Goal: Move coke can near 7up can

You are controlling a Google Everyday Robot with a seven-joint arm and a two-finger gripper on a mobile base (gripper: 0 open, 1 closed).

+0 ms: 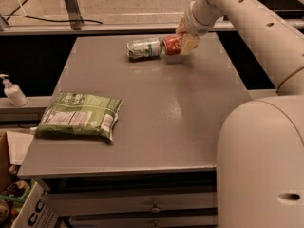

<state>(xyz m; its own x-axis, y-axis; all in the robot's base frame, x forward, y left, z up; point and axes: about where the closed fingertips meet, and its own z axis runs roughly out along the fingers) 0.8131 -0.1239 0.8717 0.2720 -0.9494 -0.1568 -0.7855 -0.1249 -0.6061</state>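
The red coke can (172, 45) is by my gripper (182, 41) at the far side of the grey table (156, 108). The gripper is opening at the coke can, its pale fingers (190, 44) on either side of it. The silver-white and green 7up can (144, 48) lies on its side just left of the coke can. The two cans almost touch end to end.
A large green chip bag (80, 115) lies flat near the table's left front edge. A soap pump bottle (13, 92) stands on a ledge left of the table. My arm's white body (261, 165) fills the right foreground. Boxes sit on the floor at lower left.
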